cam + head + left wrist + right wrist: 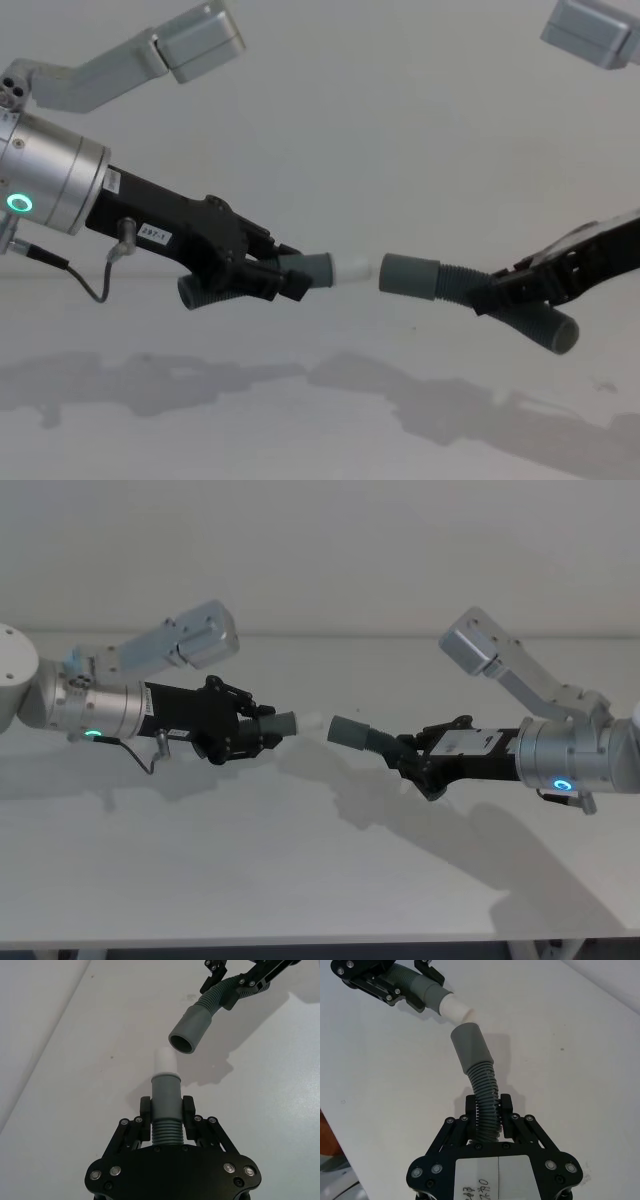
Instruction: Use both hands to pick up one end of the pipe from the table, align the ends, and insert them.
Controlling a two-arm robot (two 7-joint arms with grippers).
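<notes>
My left gripper is shut on the smooth cuff of the slimmer pipe piece, held above the table. Its grey cuff with the whitish tip points toward the right arm. My right gripper is shut on the ribs of the thicker piece, whose wide socket cuff faces the tip. The two ends sit close together with a small gap between them. In the left wrist view the socket lies slightly off the tip's line. Each piece's open dark end hangs behind its gripper.
The white-grey table spreads wide below both arms, bearing only their shadows. A pale wall stands behind. The table's front edge runs along the bottom of the head view.
</notes>
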